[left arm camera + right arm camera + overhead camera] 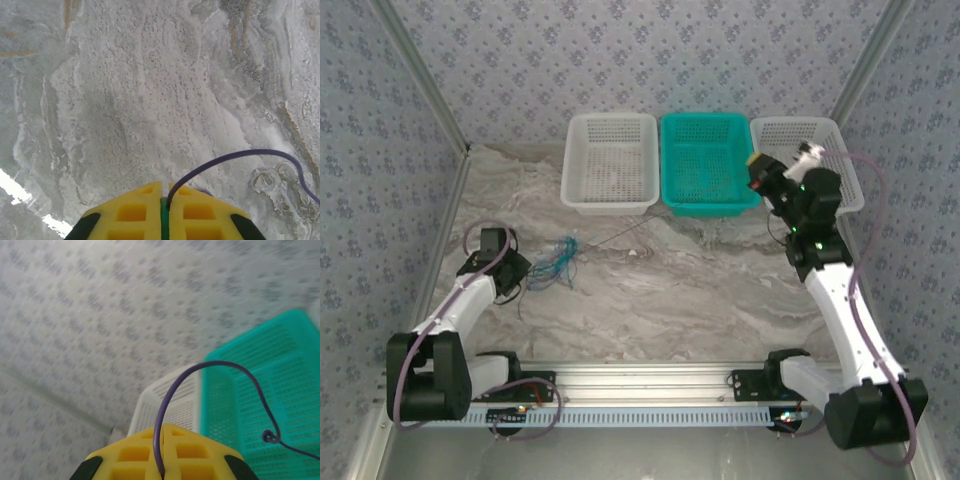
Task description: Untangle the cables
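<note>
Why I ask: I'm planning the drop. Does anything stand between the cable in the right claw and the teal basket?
Nothing visible does. The right claw pinches the dark cable in the air, and the teal basket lies open just beyond it, with no object between.

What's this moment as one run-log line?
left end effector: shut on dark cable | right end effector: shut on dark cable, near teal basket

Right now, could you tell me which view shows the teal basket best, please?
The top view: the teal basket sits almost whole between two white baskets. The right wrist view catches a blurred part of the basket.
</note>
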`<state>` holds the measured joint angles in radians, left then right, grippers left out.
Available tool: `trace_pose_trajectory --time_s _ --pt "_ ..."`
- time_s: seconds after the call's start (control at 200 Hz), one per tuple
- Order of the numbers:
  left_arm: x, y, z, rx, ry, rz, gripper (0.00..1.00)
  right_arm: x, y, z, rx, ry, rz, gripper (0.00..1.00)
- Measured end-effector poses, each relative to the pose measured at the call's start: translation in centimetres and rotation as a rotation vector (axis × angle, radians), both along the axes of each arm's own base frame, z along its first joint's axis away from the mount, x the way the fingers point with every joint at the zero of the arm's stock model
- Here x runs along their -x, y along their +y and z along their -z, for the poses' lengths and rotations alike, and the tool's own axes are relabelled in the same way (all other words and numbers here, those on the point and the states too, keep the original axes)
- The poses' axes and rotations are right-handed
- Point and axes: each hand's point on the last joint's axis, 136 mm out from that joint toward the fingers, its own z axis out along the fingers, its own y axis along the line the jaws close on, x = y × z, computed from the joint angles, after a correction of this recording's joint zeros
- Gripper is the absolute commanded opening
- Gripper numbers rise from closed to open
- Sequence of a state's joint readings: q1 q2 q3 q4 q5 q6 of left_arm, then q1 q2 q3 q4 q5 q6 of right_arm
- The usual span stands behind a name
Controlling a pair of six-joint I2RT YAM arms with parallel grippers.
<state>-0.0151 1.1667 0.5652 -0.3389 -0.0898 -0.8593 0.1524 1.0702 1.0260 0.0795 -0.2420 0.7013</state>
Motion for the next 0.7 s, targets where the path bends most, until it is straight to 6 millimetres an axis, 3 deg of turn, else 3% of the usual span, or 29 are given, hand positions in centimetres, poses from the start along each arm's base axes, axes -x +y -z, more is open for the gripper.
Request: trace_pose_trajectory --time_s 0.115,0.195,0.27,0.355,0.535,0.62,0.7 --pt "0.0 -1.6 -0.2 -0.018 -0.007 0.083 0.63 0.8 8.6 -2.2 0.095 -0.08 -0.283 0.0" --pt "-0.1 -2.8 -1.3 -0.029 -0.048 0.14 0.72 2.5 13.9 -2.1 0.149 -0.12 -0.469 0.0" --pt "-0.3 -3.4 -3.3 -0.031 -0.121 0.168 0.79 3.2 16.8 -1.2 0.191 -0.127 -0.575 0.0" --pt "-0.5 -4.6 -5.6 -0.03 -0.209 0.233 0.81 3.2 18.3 0.3 0.227 -0.106 -0.63 0.0" --pt "-1.0 -10.3 -9.0 -0.048 -0.27 0.524 0.79 2.6 18.9 2.2 0.258 -0.072 -0.654 0.0" --pt "-1.8 -11.8 -9.4 -0.083 -0.239 0.608 0.8 2.5 19.0 2.0 0.26 -0.078 -0.655 0.0" --pt "-2.5 -12.3 -8.4 -0.125 -0.176 0.647 0.81 2.5 19.1 1.7 0.26 -0.087 -0.657 0.0"
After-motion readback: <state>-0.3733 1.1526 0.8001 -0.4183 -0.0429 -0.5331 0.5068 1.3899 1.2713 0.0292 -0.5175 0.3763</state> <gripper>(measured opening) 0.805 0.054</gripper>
